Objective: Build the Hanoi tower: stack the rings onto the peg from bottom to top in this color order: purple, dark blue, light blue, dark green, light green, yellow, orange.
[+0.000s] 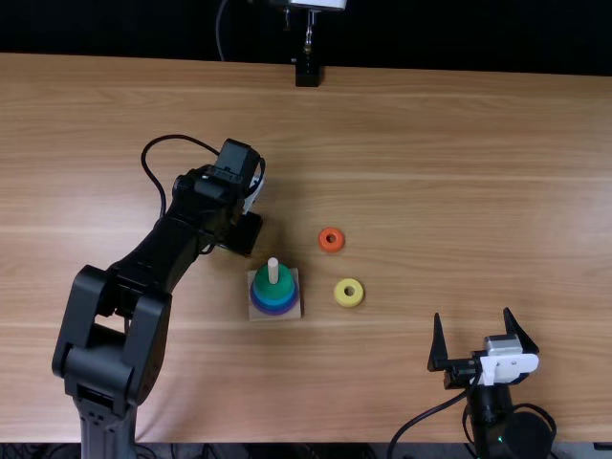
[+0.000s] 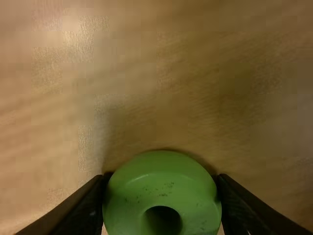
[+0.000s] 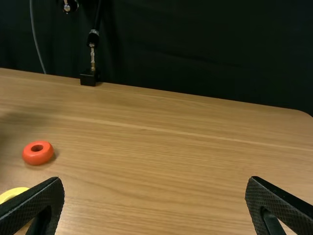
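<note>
Your three views: no text, label, brand, number or sign you can read.
</note>
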`<state>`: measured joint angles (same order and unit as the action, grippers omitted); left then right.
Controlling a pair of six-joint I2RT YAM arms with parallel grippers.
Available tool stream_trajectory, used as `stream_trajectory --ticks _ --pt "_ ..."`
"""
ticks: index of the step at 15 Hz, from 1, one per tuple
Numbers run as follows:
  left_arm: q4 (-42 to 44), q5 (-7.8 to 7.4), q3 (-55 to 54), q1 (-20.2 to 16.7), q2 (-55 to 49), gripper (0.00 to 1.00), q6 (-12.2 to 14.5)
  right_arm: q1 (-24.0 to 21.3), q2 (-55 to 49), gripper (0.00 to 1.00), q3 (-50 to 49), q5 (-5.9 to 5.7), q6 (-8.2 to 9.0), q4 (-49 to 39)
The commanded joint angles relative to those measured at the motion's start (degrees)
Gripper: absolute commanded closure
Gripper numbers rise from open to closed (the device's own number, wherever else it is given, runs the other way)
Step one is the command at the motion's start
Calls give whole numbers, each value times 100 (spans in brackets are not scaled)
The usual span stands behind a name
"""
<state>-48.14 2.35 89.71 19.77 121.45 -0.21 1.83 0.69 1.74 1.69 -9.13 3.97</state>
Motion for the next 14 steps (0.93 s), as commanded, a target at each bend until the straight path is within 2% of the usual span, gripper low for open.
stream_trajectory --ticks 1,5,8,12,14 --pt "-417 -45 486 -96 -86 100 21 -59 -69 0 -86 -43 -16 0" --pt "-1999 -56 1664 -61 -403 100 -11 -59 -69 0 -86 -43 -16 0" --pt "-2537 -66 2015 71 -798 100 -74 -59 -69 0 -86 -43 -16 0" --pt "-2558 -77 1971 282 -1475 100 -665 -51 -69 0 -86 -43 -16 0" --pt "-2558 -203 1892 396 -1809 100 -886 -51 -69 0 -86 -43 -16 0"
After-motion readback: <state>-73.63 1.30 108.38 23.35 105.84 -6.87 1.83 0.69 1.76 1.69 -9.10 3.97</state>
